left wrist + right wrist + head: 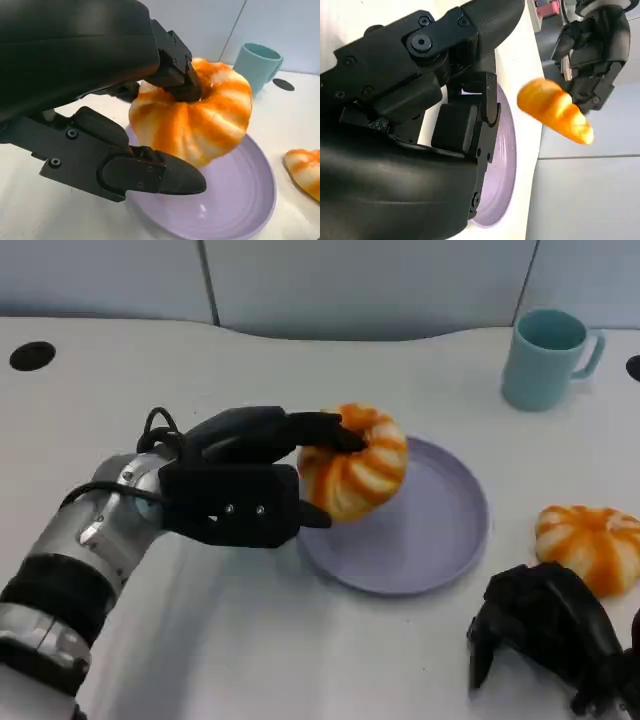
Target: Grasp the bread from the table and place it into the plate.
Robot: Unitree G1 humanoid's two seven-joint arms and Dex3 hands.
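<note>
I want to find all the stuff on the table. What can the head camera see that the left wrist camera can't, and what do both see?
The head view alone has the robot's right hand, resting low on the table with nothing in it, and a black hole at the table's far corner. The left wrist view alone gives a close look at the fingers dug into the bread's middle. Both have the left hand holding the bread over the purple plate, the second bread and the blue cup.

The left hand (150, 130) grips the bread (200, 120) just above the purple plate (240, 210), with the teal mug (256, 64) beyond the plate.
</note>
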